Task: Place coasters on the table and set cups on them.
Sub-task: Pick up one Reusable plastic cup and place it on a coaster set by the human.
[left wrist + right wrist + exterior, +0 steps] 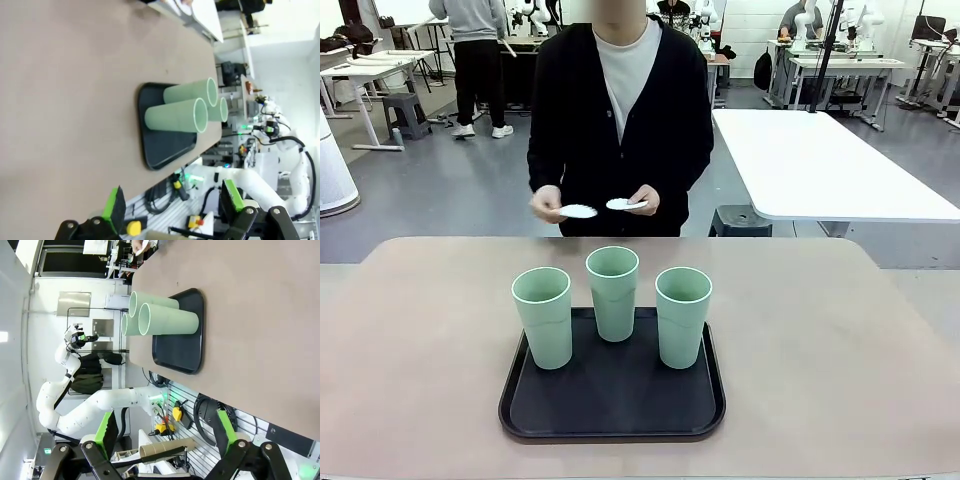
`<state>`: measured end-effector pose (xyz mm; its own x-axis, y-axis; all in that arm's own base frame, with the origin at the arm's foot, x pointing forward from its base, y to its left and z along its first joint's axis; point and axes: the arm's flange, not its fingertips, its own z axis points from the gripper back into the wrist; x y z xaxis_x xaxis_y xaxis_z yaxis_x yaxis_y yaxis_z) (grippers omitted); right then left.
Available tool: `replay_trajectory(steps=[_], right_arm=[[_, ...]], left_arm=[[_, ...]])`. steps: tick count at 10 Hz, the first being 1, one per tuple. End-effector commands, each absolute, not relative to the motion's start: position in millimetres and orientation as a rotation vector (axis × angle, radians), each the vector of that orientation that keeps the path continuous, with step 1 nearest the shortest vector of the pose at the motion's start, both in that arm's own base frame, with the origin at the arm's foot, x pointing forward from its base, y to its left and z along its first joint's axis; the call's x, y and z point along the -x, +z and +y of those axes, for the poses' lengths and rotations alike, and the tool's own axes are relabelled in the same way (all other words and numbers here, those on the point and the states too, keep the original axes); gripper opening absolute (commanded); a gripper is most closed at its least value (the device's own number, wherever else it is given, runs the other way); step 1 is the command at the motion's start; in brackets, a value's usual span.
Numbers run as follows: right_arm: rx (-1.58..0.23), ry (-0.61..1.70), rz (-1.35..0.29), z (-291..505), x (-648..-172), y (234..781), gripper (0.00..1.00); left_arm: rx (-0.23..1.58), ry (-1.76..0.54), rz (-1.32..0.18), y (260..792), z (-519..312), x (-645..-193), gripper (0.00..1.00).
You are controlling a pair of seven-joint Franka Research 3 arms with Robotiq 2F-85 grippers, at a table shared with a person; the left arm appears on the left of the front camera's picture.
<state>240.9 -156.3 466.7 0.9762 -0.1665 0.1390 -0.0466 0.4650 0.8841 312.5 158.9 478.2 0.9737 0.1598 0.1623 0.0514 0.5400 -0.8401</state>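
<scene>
The left end effector hangs wide apart with nothing between its green pads, held back off the near edge of the worktop. The right end effector is likewise spread wide and empty, also short of the worktop's edge. Neither is near anything it could grasp.

Farther out, the three cups stand upright and close together on the black tray, two toward its front and one behind and between them. The tray sits at the near middle of the worktop.

Beyond that, at the far side, a person stands with both hands raised just above the far edge. The hands hold the coasters, one white disc in each. Whether a third is stacked among them I cannot tell.

By my reading, the task is at its very start. No coaster lies on the worktop and no cup has left the tray. Left to do: all the coasters must be laid down on bare worktop, then each cup lifted off the tray and set on one.
</scene>
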Motion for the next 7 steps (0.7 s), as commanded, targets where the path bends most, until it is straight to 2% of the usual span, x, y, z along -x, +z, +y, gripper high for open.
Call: replay_trajectory(steps=[1,7], right_arm=[[-1.095,-0.076,-0.218,-158.5,-239.5,466.8,1.00],[-1.095,-0.076,-0.218,-158.5,-239.5,466.8,1.00]], left_arm=[[1.014,0.077,-0.229,475.6,164.7,-310.5,1.00],[1.014,0.077,-0.229,475.6,164.7,-310.5,1.00]])
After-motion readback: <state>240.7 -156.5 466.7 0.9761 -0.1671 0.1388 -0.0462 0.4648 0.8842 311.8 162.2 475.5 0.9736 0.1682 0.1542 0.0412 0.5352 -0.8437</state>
